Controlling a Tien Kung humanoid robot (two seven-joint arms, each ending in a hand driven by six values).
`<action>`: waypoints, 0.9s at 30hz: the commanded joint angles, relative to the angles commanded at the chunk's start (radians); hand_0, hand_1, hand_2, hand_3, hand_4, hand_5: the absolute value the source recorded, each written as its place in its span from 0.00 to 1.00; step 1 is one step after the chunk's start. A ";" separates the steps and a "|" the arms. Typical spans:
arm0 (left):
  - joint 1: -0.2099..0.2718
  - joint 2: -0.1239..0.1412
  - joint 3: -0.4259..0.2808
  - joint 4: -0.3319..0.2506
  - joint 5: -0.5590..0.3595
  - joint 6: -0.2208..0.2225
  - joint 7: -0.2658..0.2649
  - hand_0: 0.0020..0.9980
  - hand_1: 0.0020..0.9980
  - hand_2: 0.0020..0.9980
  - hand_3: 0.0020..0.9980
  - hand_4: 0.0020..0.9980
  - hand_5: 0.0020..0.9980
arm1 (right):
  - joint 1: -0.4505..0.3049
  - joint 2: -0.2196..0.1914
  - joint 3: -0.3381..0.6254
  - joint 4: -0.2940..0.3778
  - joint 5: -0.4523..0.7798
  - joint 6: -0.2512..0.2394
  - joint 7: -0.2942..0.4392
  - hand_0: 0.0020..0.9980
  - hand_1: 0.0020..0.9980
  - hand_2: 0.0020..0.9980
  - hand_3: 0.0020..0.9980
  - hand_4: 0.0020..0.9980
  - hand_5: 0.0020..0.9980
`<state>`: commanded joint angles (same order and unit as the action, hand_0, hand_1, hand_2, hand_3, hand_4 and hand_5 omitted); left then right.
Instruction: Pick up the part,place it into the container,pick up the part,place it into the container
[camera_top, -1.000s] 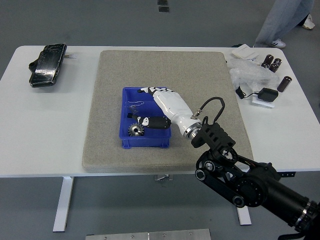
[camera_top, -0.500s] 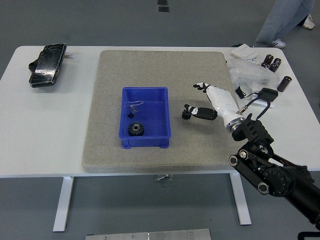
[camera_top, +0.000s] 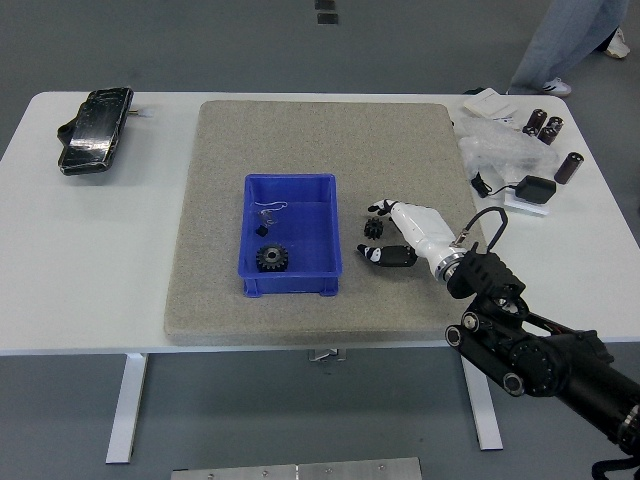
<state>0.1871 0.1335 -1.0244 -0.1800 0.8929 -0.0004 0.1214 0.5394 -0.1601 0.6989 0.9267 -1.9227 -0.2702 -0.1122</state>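
Having swung right, away from the blue plastic bin (camera_top: 318, 262), the right hand (camera_top: 398, 237) is now hovering over a small black gear (camera_top: 374, 228). Its fingers (camera_top: 372, 254) are spread around it, touching nothing visibly. Another black toothed gear (camera_top: 270, 259) is lying inside the bin.

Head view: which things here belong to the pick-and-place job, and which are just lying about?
Job:
- blue bin on the grey mat
- large black gear in the bin
- small black part in the bin
- small gear on the mat, by the right hand

Lying about:
- black device, far left
- plastic bag
- dark cylinders
- black pad
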 joint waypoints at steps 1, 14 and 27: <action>0.000 0.000 0.000 0.000 0.000 0.000 0.000 0.67 0.66 0.63 0.62 0.70 0.21 | 0.003 0.002 -0.004 -0.005 0.001 0.000 0.000 0.73 0.71 0.77 0.78 0.79 0.42; 0.001 0.000 0.002 0.000 -0.002 0.001 -0.001 0.67 0.66 0.63 0.62 0.70 0.21 | 0.020 0.014 -0.025 -0.027 -0.024 -0.014 -0.012 0.68 0.57 0.54 0.60 0.34 0.00; 0.003 0.001 0.003 0.000 -0.004 0.002 -0.002 0.67 0.66 0.63 0.62 0.70 0.21 | 0.023 0.000 -0.013 -0.037 -0.086 -0.023 -0.016 0.65 0.50 0.46 0.50 0.29 0.00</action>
<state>0.1902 0.1343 -1.0218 -0.1800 0.8893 0.0019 0.1192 0.5624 -0.1601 0.6856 0.8894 -2.0088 -0.2936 -0.1280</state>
